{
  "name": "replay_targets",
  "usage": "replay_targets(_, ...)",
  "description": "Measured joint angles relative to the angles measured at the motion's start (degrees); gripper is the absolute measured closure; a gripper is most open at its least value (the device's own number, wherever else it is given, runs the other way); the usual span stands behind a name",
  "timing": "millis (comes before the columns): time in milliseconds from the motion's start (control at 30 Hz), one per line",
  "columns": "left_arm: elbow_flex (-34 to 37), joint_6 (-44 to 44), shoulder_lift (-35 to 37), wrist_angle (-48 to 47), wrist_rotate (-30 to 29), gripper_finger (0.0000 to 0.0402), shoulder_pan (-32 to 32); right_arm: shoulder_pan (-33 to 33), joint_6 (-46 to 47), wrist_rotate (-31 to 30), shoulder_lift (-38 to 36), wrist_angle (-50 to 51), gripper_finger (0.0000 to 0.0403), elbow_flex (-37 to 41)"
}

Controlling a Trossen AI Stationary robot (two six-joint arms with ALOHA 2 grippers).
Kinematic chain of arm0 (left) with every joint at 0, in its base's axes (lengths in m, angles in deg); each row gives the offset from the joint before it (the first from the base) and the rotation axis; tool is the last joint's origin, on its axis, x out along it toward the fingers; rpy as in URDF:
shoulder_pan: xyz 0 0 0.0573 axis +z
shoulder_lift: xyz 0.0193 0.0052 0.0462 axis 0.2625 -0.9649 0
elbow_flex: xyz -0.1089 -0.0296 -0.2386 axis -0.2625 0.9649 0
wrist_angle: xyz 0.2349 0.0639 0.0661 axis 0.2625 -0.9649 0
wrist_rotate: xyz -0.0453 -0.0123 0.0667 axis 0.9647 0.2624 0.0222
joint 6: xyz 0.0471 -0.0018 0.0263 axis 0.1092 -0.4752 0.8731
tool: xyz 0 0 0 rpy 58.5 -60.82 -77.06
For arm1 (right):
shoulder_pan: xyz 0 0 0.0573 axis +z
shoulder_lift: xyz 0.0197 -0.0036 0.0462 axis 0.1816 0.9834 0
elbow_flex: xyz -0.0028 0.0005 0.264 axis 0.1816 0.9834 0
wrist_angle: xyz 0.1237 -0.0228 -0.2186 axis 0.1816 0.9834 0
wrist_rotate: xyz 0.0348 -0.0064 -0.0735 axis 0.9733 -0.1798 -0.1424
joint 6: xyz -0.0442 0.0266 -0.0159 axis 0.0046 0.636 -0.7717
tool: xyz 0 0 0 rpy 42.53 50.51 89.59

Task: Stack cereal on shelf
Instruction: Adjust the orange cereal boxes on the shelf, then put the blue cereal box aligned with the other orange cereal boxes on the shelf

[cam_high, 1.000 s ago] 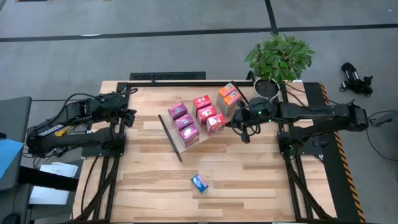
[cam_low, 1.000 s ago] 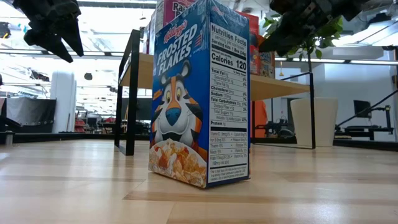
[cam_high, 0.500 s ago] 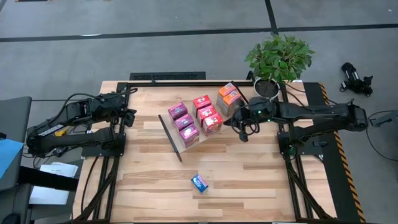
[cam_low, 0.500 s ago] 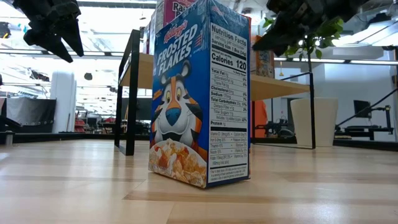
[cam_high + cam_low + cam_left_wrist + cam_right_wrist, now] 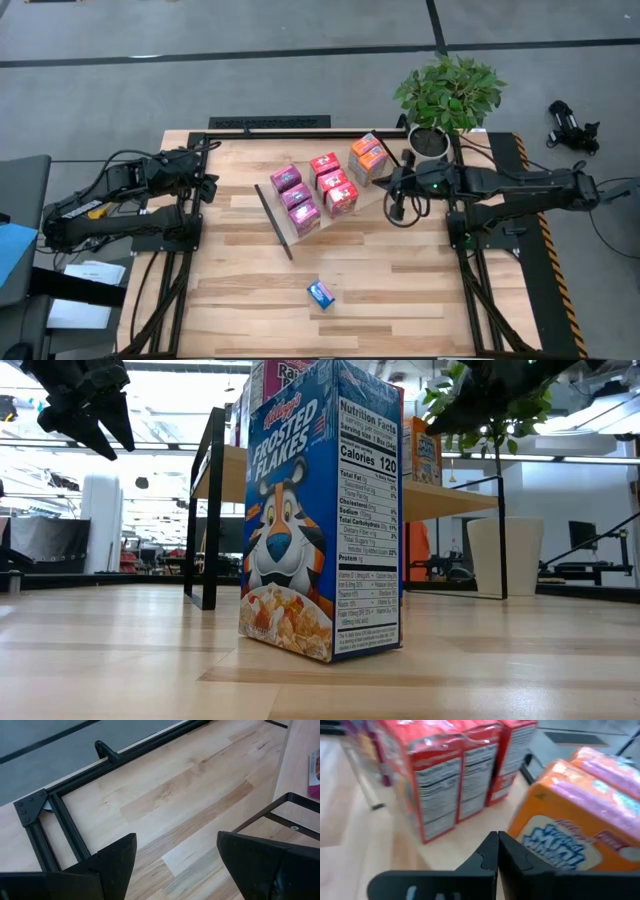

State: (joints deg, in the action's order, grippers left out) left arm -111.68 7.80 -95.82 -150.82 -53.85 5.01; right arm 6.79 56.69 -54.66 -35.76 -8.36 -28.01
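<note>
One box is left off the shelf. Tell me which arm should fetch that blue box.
Probably right. The blue box stands alone at the table's near edge, slightly right of centre. The right gripper, shut and empty, hangs beside the shelf; the left gripper, open, waits at the far-left edge.

Floor (image 5: 300, 80): grey, smooth, crossed by dark lines. Slatted light-wood tabletop (image 5: 400, 290) on black frame; black rail (image 5: 268, 122) along far edge. Potted plant (image 5: 448, 92) with green leaves in white pot at table's far right corner. Small black device (image 5: 572, 125) lying on floor to right. Low view: open hall beyond table, bright overhead light, white cylinder (image 5: 102, 520) at left, dark chair (image 5: 583, 540) at right.
</note>
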Motion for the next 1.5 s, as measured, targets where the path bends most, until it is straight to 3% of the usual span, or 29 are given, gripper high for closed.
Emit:
replay_targets(433,0.00,-0.52,0.00,0.00,0.00,0.0133,0.02,-0.09,-3.74,-5.26,6.78,-2.73,0.0384,0.00)
replay_targets(633,0.00,-0.52,0.00,0.02,-0.06,0.0133,0.02,-0.28,-4.29,-7.18,6.75,-3.92,0.0373,0.00)
replay_targets(867,-0.01,-0.52,0.00,0.04,-0.07,0.0133,0.02,-0.08,-5.46,-7.00,6.74,-5.51,0.0388,0.00)
replay_targets(1067,-0.02,-0.53,0.00,0.02,-0.02,0.0133,0.00,4.40,-1.16,-6.72,3.96,1.29,0.0368,-4.83)
replay_targets(1200,-0.02,-0.52,0.01,0.02,-0.02,0.0133,0.02,10.32,3.60,-1.16,2.14,4.96,0.0352,-9.50)
replay_targets(1367,-0.02,-0.81,0.02,0.06,0.88,0.0133,0.02,18.31,5.21,10.65,2.38,-1.97,0.0349,-11.44)
replay_targets(1500,-0.02,-0.89,0.00,0.30,10.44,0.0139,-0.02,24.12,4.90,10.90,4.41,-5.09,0.0353,-11.43)
